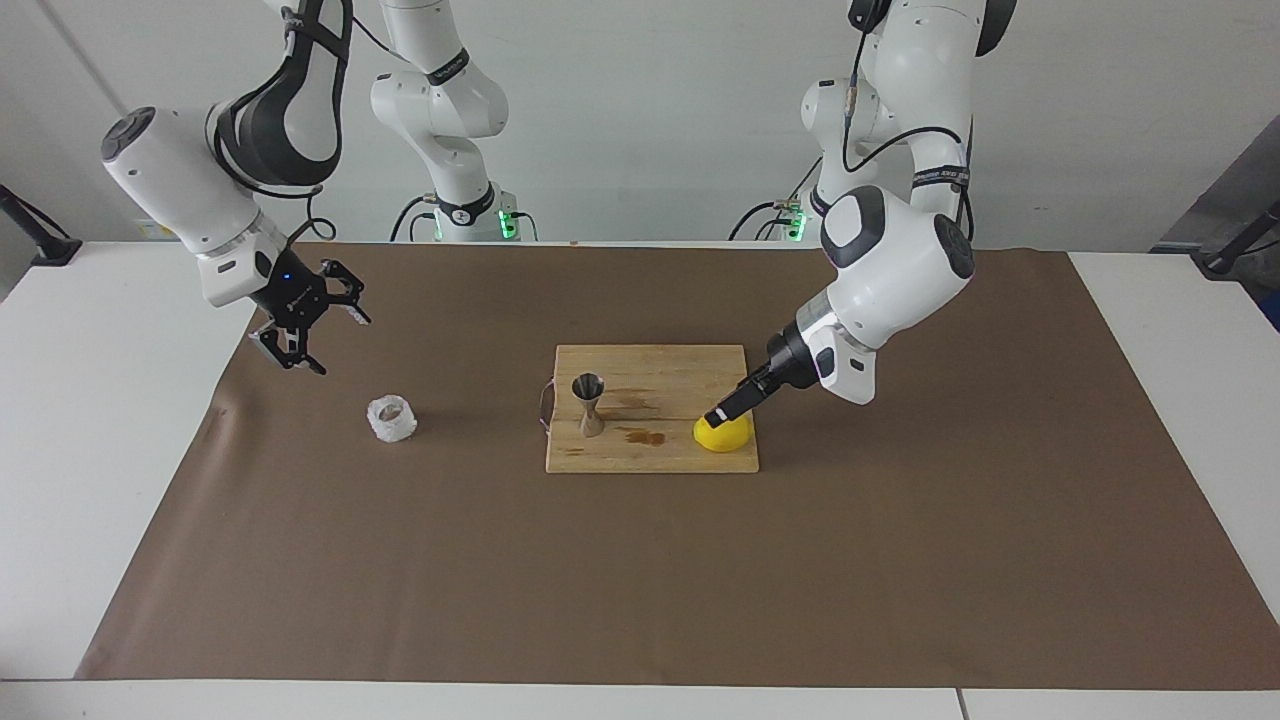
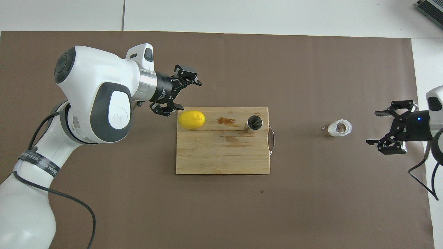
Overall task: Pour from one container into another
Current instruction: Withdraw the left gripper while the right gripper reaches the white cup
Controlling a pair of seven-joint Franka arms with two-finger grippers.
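The white crinkled cup (image 1: 391,418) (image 2: 340,128) stands on the brown paper toward the right arm's end, with something brownish inside. The steel jigger (image 1: 589,403) (image 2: 254,123) stands upright on the wooden cutting board (image 1: 650,455) (image 2: 221,159). My right gripper (image 1: 343,346) (image 2: 373,127) is open and empty, in the air beside the cup and clear of it. My left gripper (image 1: 718,415) (image 2: 188,96) is open and empty, high over the board's edge at the left arm's end, close by a lemon (image 1: 723,432) (image 2: 192,119).
The lemon lies on the board, level with the jigger and toward the left arm's end. Brown wet stains (image 2: 226,121) mark the board between them. A wire handle (image 2: 272,138) sticks out of the board toward the cup. Brown paper covers the table.
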